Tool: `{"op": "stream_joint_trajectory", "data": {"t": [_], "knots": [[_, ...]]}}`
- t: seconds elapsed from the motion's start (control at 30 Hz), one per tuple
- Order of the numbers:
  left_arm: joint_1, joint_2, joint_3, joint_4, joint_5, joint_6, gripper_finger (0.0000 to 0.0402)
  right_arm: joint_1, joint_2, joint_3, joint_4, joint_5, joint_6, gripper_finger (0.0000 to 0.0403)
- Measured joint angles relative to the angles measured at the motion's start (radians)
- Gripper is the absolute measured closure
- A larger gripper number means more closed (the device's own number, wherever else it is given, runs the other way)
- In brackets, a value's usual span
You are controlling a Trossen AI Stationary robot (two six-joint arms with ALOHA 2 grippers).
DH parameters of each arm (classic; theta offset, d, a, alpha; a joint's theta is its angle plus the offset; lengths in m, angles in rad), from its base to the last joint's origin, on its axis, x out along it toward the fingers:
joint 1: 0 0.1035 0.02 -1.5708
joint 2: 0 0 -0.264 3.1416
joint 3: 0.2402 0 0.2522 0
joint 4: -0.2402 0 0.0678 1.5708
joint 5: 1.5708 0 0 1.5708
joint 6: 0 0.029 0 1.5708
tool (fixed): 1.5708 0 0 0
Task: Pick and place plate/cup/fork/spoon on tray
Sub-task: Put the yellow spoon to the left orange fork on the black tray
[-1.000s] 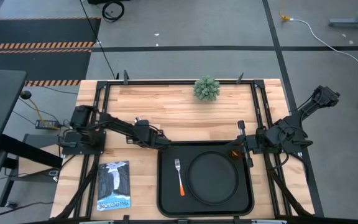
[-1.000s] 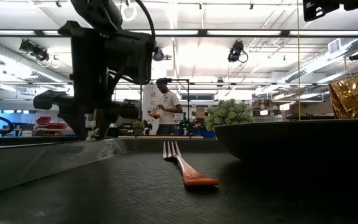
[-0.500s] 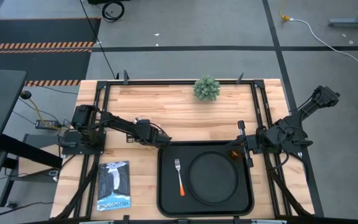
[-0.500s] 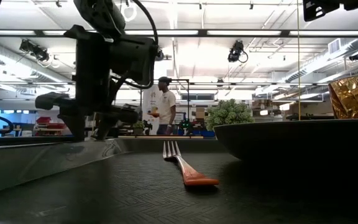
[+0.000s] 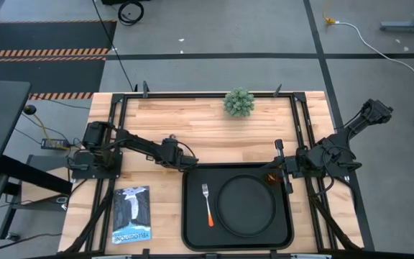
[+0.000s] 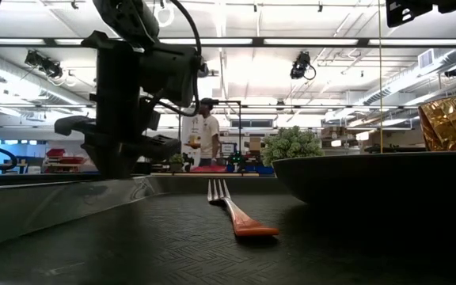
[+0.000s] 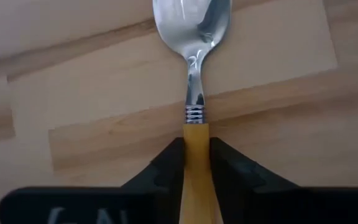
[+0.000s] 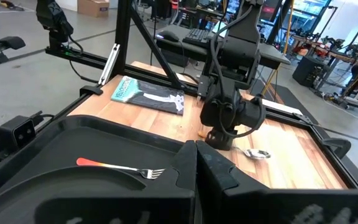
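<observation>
Left gripper [image 7: 196, 163] pinches the yellow handle of the spoon [image 7: 194, 74], one dark finger [image 7: 166, 168] on each side, just behind the silver collar. That spoon lies flat on the wooden bench [image 5: 207, 122], bowl pointing away from the gripper, just beside the tray's [image 5: 191, 230] far left corner. Inside the tray, the fork [image 5: 207, 203] lies left of the round plate [image 5: 246, 205]. At the tray's far right corner sits the amber cup [image 5: 270, 177], right by the right gripper [image 5: 284, 175]; its fingers are closed. A small green plant [image 5: 238, 102] stands near the bench's far edge, and a booklet [image 5: 131, 214] lies left of the tray.
</observation>
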Motion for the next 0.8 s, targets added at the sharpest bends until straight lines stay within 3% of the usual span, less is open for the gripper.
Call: {"op": "stream_joint_trajectory", "data": {"t": [0.8], "knots": [[-0.009, -0.029, 0.065, -0.023, -0.017, 0.094, 0.0329, 0.0, 0.0, 0.0, 0.001, 0.0, 0.0, 0.0396]]}}
